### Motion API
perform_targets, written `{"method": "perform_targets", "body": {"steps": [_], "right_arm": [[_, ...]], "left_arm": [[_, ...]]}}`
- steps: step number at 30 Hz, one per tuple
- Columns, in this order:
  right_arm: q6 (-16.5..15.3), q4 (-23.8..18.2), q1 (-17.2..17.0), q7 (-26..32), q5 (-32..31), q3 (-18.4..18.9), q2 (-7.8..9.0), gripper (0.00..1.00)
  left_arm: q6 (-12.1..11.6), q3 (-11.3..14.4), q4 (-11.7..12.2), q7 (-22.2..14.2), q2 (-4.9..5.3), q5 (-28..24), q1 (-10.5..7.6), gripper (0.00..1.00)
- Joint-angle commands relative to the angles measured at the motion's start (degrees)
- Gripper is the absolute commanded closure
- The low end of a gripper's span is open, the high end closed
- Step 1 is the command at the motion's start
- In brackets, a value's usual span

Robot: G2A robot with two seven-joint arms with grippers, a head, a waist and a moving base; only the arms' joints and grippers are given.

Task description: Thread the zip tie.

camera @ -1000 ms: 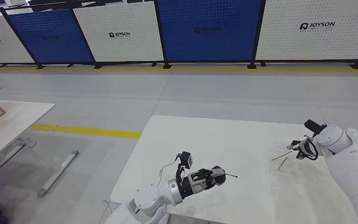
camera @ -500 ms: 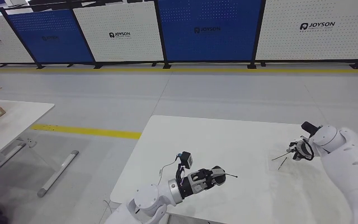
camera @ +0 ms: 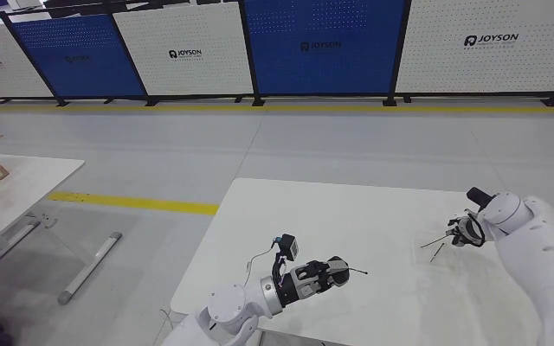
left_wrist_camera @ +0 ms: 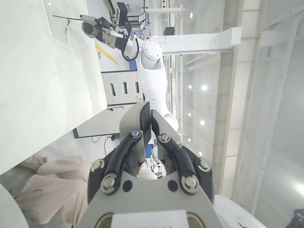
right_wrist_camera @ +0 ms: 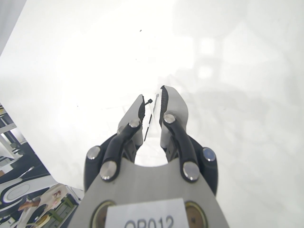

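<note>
**Risk watch: one tie gripped, one slanting up loose, arms well apart**

Your left gripper is pressing its pads together. In the top view a thin black tie is jutting from its tip, hanging over the table near the front edge. Most of the strap seems to be sticking out free, so I'm judging it will be flexing and wandering off line as soon as you are moving that arm.

Your right gripper is holding its fingers apart, low over the far right of the table. It is straddling the raised end of a loose tie that is slanting up. A shorter piece is lying just beside it (there may be a pale strip there too, too faint to call).

What you are risking from here:

- Closing on the raised end of a strap: the pads may be skidding over it, or flicking it away.
- Mistaking the shorter piece for the loose tie, since they are looking so close.
- Scraping the fingertips on the table if you are dropping much lower.
- Picking up with the head turned the wrong way. The slot is too small to read here, so you are working blind on its facing.
- Bringing two springy ends together from well apart, where a small twist is enough to be missing the slot.
</note>
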Motion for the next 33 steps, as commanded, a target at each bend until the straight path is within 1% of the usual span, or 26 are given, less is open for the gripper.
{"method": "perform_targets", "body": {"steps": [1,5,8,12,13,18,30,33], "right_arm": [[-0.1,0.4,0.2,0.0,-0.1,0.0,-0.12,0.84],[-0.3,1.0,0.6,-0.1,-0.2,-0.1,-0.36,0.84],[-0.3,1.4,0.8,-0.2,-0.3,-0.1,-0.52,0.87],[-0.4,1.9,1.1,-0.4,-0.6,-0.1,-0.69,0.88],[-0.5,2.0,1.2,-0.5,-0.6,-0.1,-0.73,0.89],[-0.6,2.4,1.4,-0.6,-0.8,-0.1,-0.87,1.0],[-1.4,2.6,1.6,-1.1,-1.0,0.5,-0.8,1.0],[-2.4,2.5,1.5,-1.0,-0.9,0.8,-0.62,1.0]], "left_arm": [[0.0,0.0,0.0,0.0,0.0,0.0,0.0,1.0],[0.0,0.0,0.0,0.0,0.0,0.0,0.0,1.0],[0.0,0.0,0.0,0.0,0.0,0.0,0.0,1.0],[0.0,0.0,0.0,0.0,0.0,0.0,0.0,1.0],[0.0,0.0,0.0,0.0,0.0,0.0,0.0,1.0],[0.0,0.0,0.0,0.0,0.0,0.0,0.0,1.0],[0.0,0.0,0.0,0.0,0.0,0.0,0.0,1.0],[0.0,0.0,0.0,0.0,0.0,0.0,0.0,1.0]]}}
